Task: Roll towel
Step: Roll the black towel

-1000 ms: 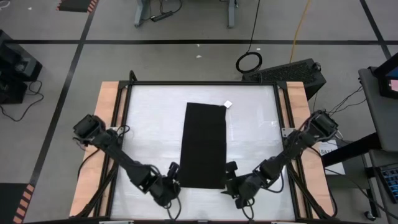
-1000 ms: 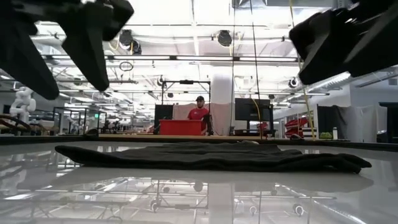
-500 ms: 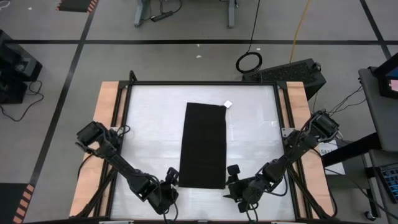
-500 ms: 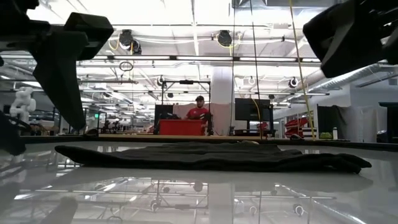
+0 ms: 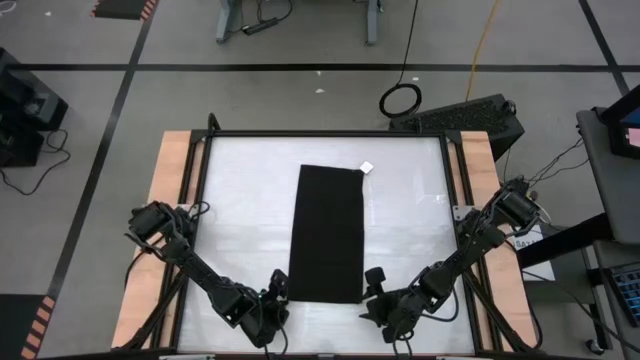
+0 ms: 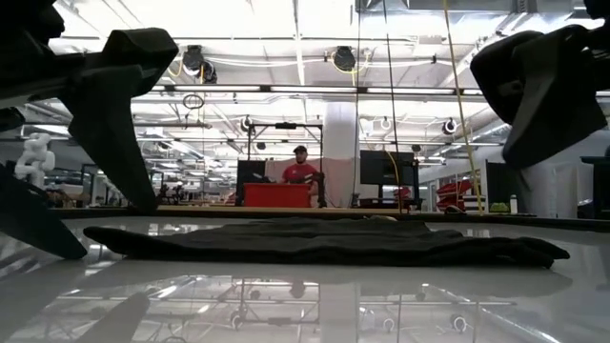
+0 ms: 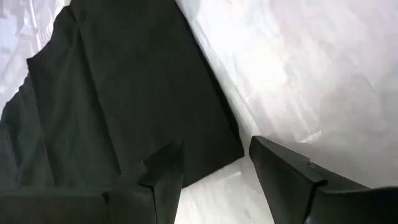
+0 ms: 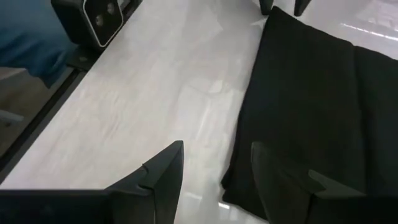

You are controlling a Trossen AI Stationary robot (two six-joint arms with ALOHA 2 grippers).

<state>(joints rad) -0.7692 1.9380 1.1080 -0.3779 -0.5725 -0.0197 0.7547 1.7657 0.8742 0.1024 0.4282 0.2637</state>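
Note:
The black towel (image 5: 327, 233) lies flat on the white table, folded into a long strip that runs from far to near, with its small white tag (image 5: 366, 167) at the far right corner. My left gripper (image 5: 277, 290) is open at the strip's near left corner, low over the table. In the left wrist view its fingers (image 7: 214, 163) stand on either side of that corner (image 7: 233, 148) without touching it. My right gripper (image 5: 372, 285) is open at the near right corner (image 8: 235, 186), a little higher above the table (image 6: 543, 95).
The table has a black frame and wooden side rails (image 5: 168, 200). Bare white tabletop (image 5: 240, 220) lies to the left and right of the towel. A small black camera box (image 8: 93, 22) stands at the near table edge. A person in red (image 6: 301, 171) stands far off in the room.
Both grippers have come down, the left one much lower, close to the tabletop beside the towel's near left corner. Both stay open. The towel has not moved.

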